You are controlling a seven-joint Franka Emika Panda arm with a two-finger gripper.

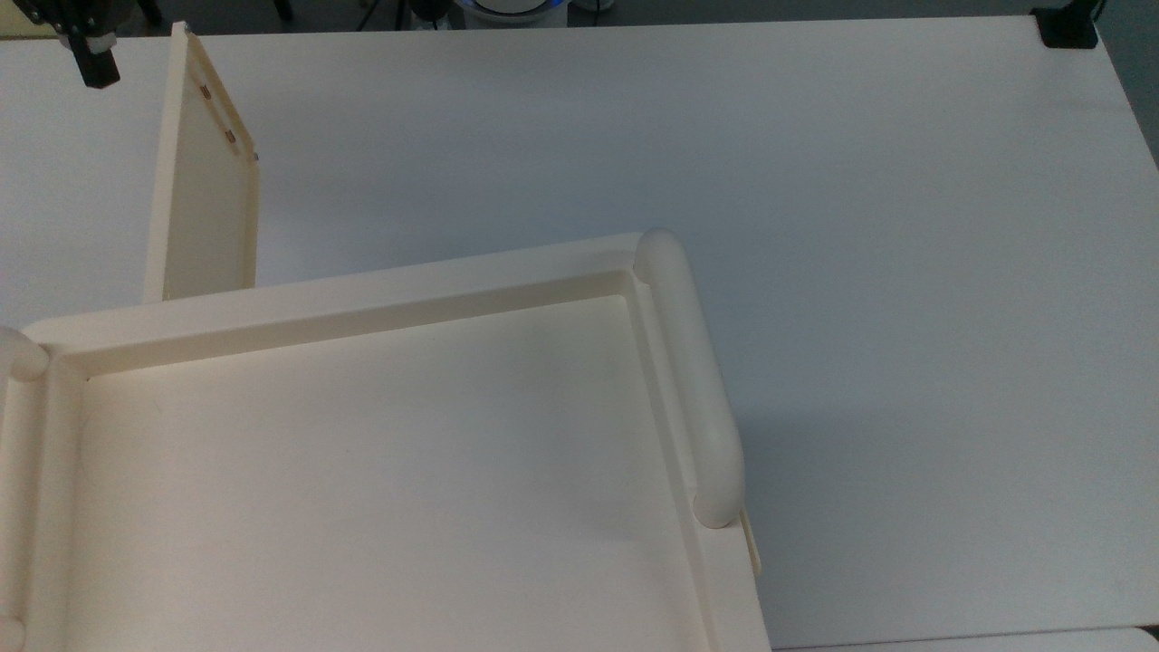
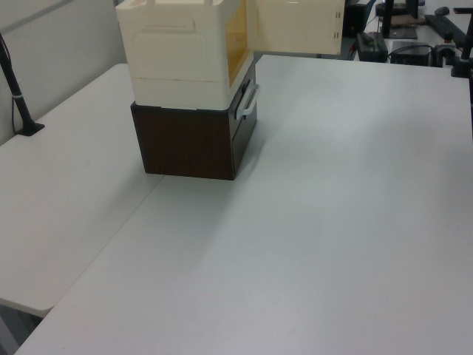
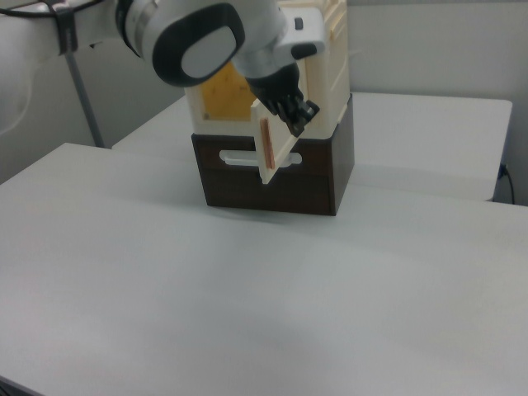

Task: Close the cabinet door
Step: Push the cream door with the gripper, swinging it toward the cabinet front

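Observation:
The cabinet (image 1: 362,303) is a cream unit with a recessed top and rounded rails, standing on a dark brown box (image 2: 188,140). Its door (image 1: 204,181), a thin cream panel with small brown fittings, stands swung wide open, pointing away from the cabinet front toward the top view's upper left. In the left view the door (image 2: 295,26) juts to the right of the cabinet (image 2: 177,59). My gripper (image 1: 89,56) hangs just to the top view's left of the door's far end. In the right view the gripper (image 3: 299,115) sits close beside the edge-on door (image 3: 274,148), on the right view's right.
The white table (image 1: 724,136) stretches wide in front of the cabinet. A black clamp (image 1: 1068,27) sits at the top view's far right corner. A black post (image 2: 18,96) stands at the left view's left edge. The brown box has a pale drawer handle (image 3: 247,157).

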